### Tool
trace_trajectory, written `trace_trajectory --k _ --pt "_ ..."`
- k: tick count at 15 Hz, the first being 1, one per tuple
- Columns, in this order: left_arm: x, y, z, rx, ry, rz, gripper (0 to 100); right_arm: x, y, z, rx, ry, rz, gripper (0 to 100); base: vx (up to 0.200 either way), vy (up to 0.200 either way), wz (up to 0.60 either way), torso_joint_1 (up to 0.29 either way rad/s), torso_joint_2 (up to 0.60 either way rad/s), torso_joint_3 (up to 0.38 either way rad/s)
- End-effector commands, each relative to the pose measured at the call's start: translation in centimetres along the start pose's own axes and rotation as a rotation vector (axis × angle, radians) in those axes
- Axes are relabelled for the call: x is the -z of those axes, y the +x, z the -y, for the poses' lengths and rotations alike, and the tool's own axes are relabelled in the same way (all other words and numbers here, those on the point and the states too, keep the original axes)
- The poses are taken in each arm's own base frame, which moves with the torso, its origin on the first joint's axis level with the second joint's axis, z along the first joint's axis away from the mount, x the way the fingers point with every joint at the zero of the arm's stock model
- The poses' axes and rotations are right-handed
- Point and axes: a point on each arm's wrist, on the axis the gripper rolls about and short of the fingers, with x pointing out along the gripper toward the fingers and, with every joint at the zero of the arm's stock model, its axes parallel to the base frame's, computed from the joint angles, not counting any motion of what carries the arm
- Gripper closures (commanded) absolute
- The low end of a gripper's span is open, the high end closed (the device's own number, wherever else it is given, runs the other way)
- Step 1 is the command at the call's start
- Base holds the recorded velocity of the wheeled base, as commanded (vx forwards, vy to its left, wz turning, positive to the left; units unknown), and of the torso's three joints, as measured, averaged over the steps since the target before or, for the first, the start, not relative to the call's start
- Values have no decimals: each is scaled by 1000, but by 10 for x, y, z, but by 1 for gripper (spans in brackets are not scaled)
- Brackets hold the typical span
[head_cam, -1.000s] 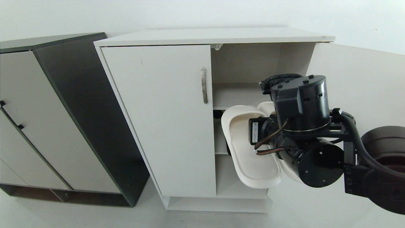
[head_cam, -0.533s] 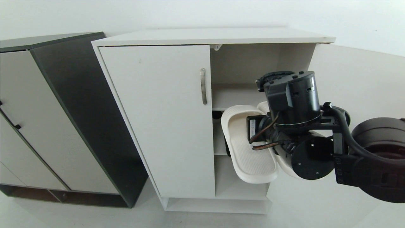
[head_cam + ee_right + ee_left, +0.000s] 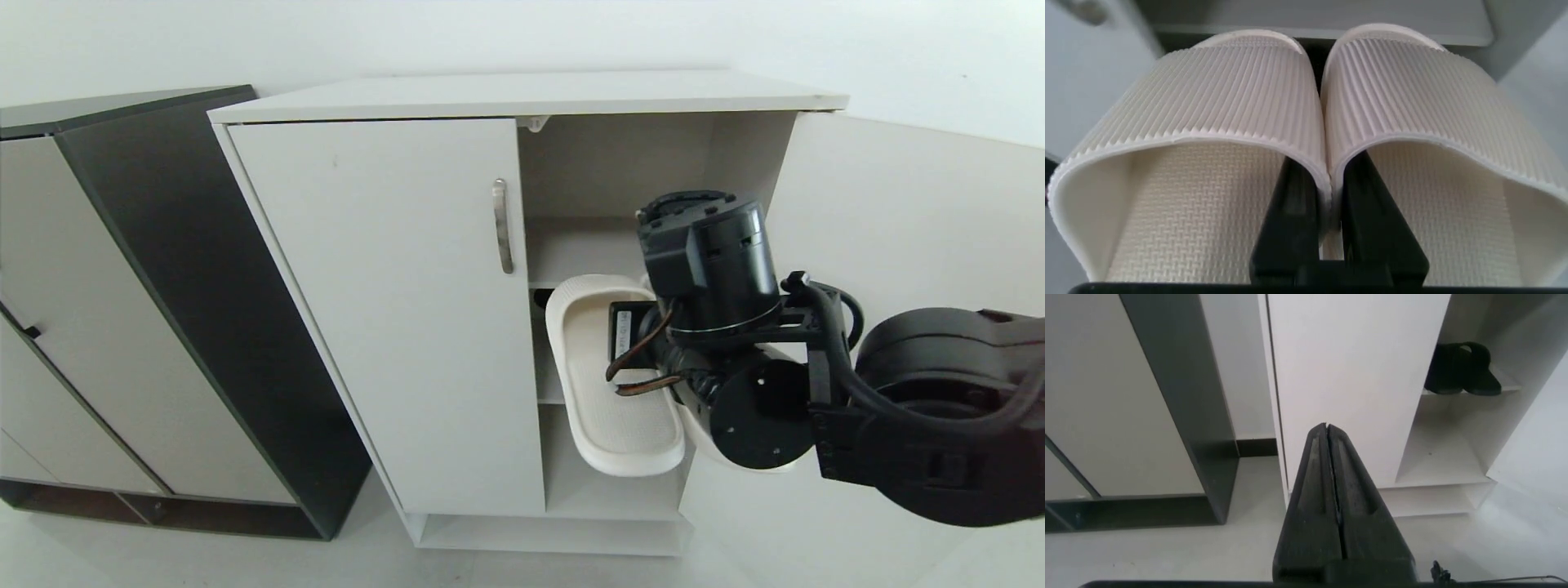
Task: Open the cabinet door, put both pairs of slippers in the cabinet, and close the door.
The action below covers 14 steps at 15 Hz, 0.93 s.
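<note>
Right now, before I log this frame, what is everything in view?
white cabinet: one, white, centre, right half open
door: one, white, closed over the cabinet's left half
handle: one, metal, upright at the door's inner edge
white slippers: one pair, cream, held side by side in front of the open half
black slippers: one pair, black, on a shelf inside the white cabinet
grey cabinet: one, dark grey with pale doors, to the left of the white cabinet
left gripper: one, black, fingers shut, empty, above the floor
right gripper: one, black, fingers pinching the white slippers' inner edges
</note>
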Motion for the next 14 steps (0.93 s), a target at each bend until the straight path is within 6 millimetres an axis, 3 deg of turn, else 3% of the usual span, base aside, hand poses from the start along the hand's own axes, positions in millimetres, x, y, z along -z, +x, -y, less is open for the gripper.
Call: trace_trajectory --k 1,6,14 --pt "0 0 0 0 0 0 100 2 3 -3 2 -4 -4 100 0 0 0 0 0 0" --pt "0 0 0 0 1 0 100 3 6 -1 98 -15 25 100 0 0 0 0 0 0" --pt "0 0 0 0 0 0 100 2 5 -1 95 -10 28 100 200 0 0 5 3 2"
